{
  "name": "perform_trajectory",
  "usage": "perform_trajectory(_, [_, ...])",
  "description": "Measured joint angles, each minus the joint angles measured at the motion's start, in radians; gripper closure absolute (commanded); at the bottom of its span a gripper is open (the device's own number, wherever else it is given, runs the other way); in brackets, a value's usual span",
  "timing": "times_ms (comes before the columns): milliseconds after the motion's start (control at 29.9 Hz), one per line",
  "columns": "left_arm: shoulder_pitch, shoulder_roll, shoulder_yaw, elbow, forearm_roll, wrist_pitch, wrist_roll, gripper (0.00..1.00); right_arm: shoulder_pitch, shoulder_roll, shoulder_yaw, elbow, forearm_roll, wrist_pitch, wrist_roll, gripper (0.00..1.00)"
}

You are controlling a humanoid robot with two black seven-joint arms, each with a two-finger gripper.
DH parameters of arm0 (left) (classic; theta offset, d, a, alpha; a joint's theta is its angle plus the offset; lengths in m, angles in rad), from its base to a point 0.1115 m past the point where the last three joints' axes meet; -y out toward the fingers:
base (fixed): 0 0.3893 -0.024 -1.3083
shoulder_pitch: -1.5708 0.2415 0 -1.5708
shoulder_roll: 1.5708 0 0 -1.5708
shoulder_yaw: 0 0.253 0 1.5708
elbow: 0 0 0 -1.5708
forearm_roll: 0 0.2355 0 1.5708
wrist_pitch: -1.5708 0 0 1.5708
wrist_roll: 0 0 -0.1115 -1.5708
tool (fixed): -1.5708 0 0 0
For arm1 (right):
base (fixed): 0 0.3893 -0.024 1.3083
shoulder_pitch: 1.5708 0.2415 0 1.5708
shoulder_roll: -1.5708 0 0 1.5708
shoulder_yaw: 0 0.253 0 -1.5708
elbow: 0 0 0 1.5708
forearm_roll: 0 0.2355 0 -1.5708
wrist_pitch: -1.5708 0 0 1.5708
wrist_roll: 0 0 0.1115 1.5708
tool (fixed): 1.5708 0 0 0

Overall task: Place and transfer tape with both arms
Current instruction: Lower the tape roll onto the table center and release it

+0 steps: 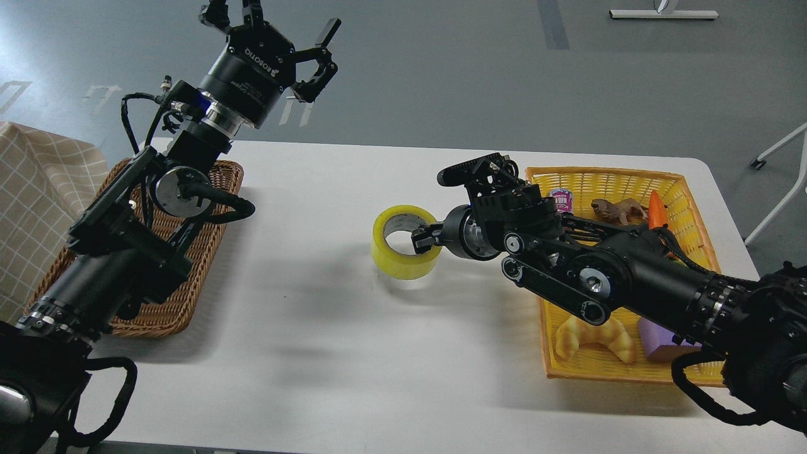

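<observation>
The yellow tape roll (396, 260) with its grey-white core sits at the middle of the white table (302, 353), at or just above its surface. My right gripper (423, 240) is shut on the roll's right wall, one finger inside the core and one outside. My right arm reaches in from the lower right across the yellow basket. My left gripper (272, 28) is open and empty, raised high above the far left of the table, far from the tape.
A brown wicker basket (208, 252) lies at the left under my left arm. A yellow basket (605, 180) at the right holds a croissant (599, 340), a purple block (656, 343), a carrot, a toy animal and a small can. A checked cloth lies at far left.
</observation>
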Motion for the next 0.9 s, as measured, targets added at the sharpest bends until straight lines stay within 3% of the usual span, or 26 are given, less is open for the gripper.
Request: perform_trajectory(902, [0.0,0.0,-0.002,0.0,0.0,0.0,0.0,0.02,-0.027,0.0,-0.035,-0.016,-0.003,0.0,0.0,1.0])
